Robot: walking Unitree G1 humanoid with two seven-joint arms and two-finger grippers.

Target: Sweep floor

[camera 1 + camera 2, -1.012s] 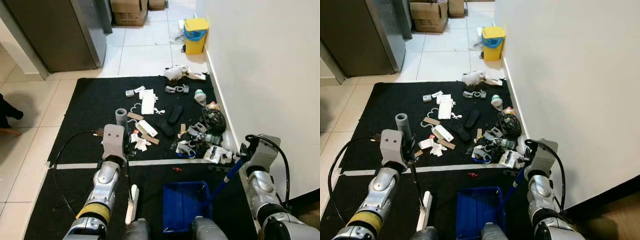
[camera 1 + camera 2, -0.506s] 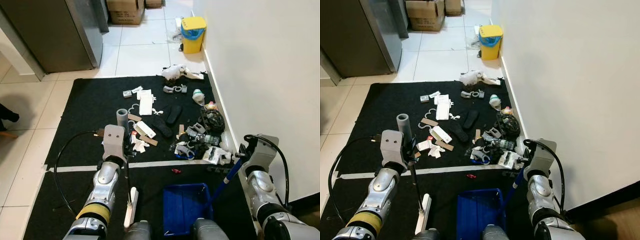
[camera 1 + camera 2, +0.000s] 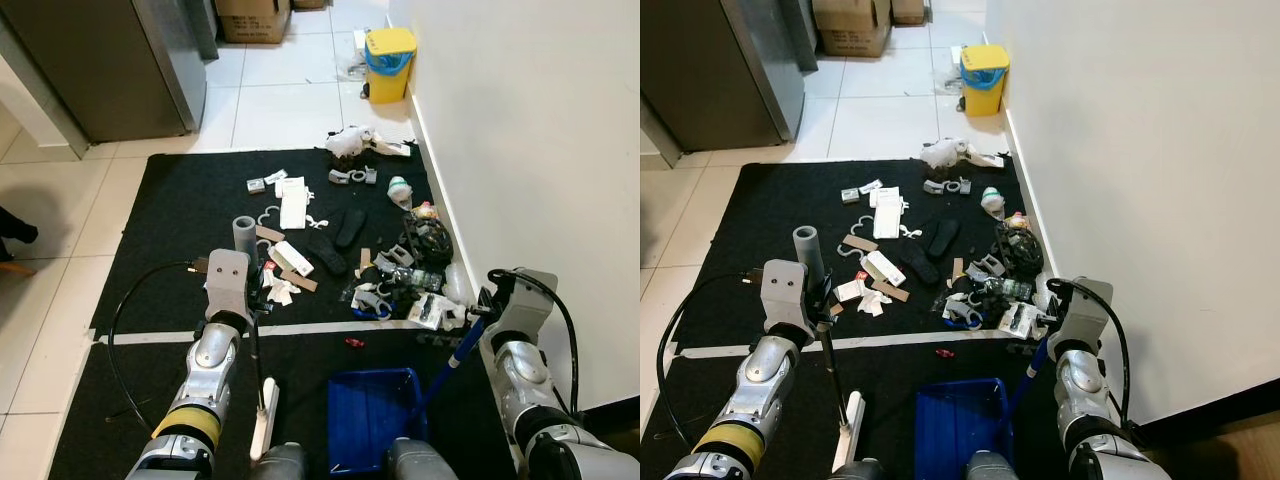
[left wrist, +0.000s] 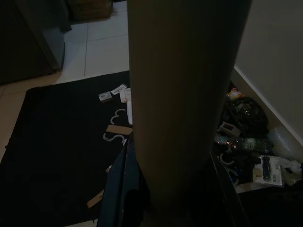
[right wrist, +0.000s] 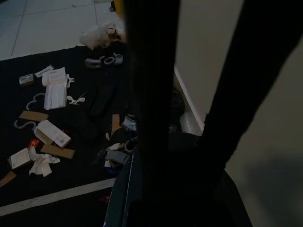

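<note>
Now left tool (image 3: 250, 318) grips broom (image 3: 262, 400), right tool (image 3: 483, 318) dustpan (image 3: 372, 415)

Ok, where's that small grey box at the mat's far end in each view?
Left eye: small grey box on the far mat, left of the white booklet.
Right eye: same spot.
Left wrist: next to the booklet's edge.
Right wrist: beside the booklet.
Shared landmark: the white booklet.

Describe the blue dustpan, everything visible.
The blue dustpan is a rectangular tray, plastic by its look, lying flat on the black mat between the robot's arms. Its pan appears empty. A blue handle rises diagonally from its right corner up to the right claw. A small red scrap lies just ahead.
</note>
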